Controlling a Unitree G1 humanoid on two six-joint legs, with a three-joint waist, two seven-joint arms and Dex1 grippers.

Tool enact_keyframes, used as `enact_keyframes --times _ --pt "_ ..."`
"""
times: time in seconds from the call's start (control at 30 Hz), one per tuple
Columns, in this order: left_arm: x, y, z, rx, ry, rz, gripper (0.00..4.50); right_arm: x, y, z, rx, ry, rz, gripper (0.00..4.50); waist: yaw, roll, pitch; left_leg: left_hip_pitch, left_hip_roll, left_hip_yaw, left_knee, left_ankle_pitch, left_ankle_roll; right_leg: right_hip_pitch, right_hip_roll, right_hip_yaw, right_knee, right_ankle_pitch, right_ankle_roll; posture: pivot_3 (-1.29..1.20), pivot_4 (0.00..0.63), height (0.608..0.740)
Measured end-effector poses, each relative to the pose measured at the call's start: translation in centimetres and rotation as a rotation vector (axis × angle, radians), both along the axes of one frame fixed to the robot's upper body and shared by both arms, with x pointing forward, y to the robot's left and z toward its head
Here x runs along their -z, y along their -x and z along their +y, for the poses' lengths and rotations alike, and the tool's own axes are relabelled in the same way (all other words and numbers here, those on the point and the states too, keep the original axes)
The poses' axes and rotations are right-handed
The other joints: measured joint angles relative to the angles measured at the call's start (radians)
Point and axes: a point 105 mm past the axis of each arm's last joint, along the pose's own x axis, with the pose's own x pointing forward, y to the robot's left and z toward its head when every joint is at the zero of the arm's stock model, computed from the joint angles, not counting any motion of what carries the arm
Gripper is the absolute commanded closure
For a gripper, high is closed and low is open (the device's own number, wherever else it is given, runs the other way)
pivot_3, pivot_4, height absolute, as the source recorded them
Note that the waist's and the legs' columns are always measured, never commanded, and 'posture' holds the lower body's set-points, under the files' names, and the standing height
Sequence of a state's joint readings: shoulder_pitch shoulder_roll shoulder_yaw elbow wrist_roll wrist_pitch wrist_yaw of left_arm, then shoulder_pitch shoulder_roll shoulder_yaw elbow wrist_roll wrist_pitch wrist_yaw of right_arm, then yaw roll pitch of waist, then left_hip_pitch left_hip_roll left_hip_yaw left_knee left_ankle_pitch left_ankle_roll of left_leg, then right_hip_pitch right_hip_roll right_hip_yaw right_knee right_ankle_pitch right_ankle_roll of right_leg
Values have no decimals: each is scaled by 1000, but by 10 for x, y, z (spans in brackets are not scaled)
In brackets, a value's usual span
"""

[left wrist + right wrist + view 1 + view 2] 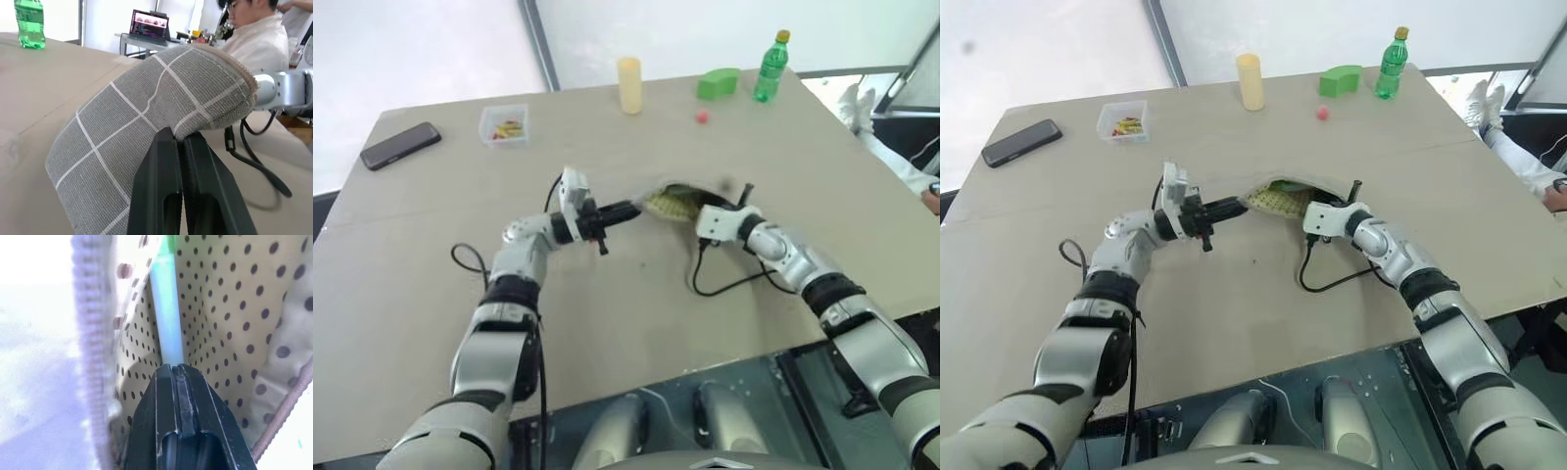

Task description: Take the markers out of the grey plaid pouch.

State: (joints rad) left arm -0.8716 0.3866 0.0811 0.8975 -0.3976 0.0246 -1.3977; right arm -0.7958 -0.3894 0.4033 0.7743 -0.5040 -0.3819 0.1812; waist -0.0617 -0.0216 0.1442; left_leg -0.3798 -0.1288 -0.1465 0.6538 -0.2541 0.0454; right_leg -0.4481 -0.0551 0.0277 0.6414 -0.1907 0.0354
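In the left eye view, at frame centre, the soft grey plaid fabric pouch (674,201) hangs between the two arms above the tan matte table (607,313), its yellowish dotted lining showing; the left gripper (628,210) pinches its left end, the right gripper (703,208) reaches into its mouth from the right. Along the top edge stand a pale yellow cylinder (629,85), a green block (718,83) and a green plastic bottle (771,67); a black phone (400,145) lies at upper left beside a clear box (504,124). In the left wrist view, the black jaws are clamped on the woven pouch's edge. In the right wrist view, the jaws are closed on a slim smooth pale blue-green marker (167,308) inside the polka-dot lining
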Motion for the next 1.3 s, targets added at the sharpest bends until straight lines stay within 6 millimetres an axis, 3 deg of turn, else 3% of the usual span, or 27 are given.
enact_keyframes --times 0.2,0.27,0.33,0.4,0.43,0.47,0.5,0.57,0.67,0.77,0.87,0.97,1.03,1.1,1.3 --pt "-11 -2 -5 69 23 39 4500 -9 -2 -4 42 46 4 4480 0 0 0 0 0 0 0 0 0 -1 0 -2 0 0 0 0 150 740" --pt "-10 -1 -6 96 16 45 4500 -7 -3 -5 53 72 24 3941 0 0 0 0 0 0 0 0 0 -1 0 -2 0 0 0 0 150 740" --pt "-10 1 -8 116 -54 -24 4500 -5 -4 -5 62 90 49 3114 1 0 0 0 0 0 0 0 0 -1 0 -2 0 0 0 0 150 740" --pt "-11 3 -14 137 -219 -232 4500 -5 -6 -5 78 92 63 2439 5 -1 0 -1 0 0 0 0 0 -1 -1 -2 -1 0 0 0 150 740" --pt "-19 1 -19 138 -278 -355 4500 -5 -7 -6 89 90 66 2439 9 -1 0 -1 0 0 0 0 0 -1 -1 -1 -1 0 0 0 150 740" --pt "-45 -7 -31 90 -289 -500 4500 -11 -8 -8 109 57 64 2439 22 -2 1 -4 0 -1 1 0 0 -2 -1 -1 -1 1 -1 0 150 740" --pt "-55 -9 -34 72 -283 -543 4500 -14 -9 -6 110 41 61 2439 24 -2 1 -4 0 -1 1 0 0 -3 -1 -1 -1 1 0 0 150 740" --pt "-99 -4 -47 60 -311 -841 4500 -38 -9 -1 124 -63 -4 2439 27 -2 1 -4 0 -1 1 0 0 -3 -2 -1 -2 1 0 0 150 740" --pt "-119 19 -61 158 -385 -1214 4500 -78 -10 -10 204 -212 -148 2439 27 -1 0 -4 0 0 -1 -1 1 -2 -2 0 -5 1 0 0 150 740" --pt "-114 26 -71 182 -396 -1328 4500 -97 -15 -22 300 -355 -229 2439 25 -1 1 -4 0 0 -1 -1 1 -2 -1 0 -4 1 0 0 150 740" --pt "-128 24 -74 165 -415 -1374 4500 -113 -20 -30 375 -404 -321 2439 22 -1 1 -4 0 1 0 -1 1 -3 -1 1 -1 1 0 0 150 740" --pt "-153 24 -78 124 -416 -1440 4500 -163 -20 -40 422 -475 -504 2439 21 -1 1 -3 0 1 0 -1 1 -3 -1 1 -1 1 0 0 150 740" --pt "-169 24 -77 85 -422 -1478 4500 -186 -13 -51 442 -518 -611 2439 22 -1 1 -3 0 0 -1 -1 1 -2 0 0 -2 1 0 0 150 740" --pt "-170 25 -76 84 -440 -1502 4500 -189 -12 -53 450 -549 -634 2439 20 -1 0 -2 0 1 -2 -1 2 -1 0 1 -2 1 0 0 150 740" --pt "-140 13 -60 74 -555 -1436 4500 -150 -28 -39 475 -470 -516 2439 7 -1 1 -2 0 1 -1 -1 2 -3 0 3 0 1 1 0 150 740"
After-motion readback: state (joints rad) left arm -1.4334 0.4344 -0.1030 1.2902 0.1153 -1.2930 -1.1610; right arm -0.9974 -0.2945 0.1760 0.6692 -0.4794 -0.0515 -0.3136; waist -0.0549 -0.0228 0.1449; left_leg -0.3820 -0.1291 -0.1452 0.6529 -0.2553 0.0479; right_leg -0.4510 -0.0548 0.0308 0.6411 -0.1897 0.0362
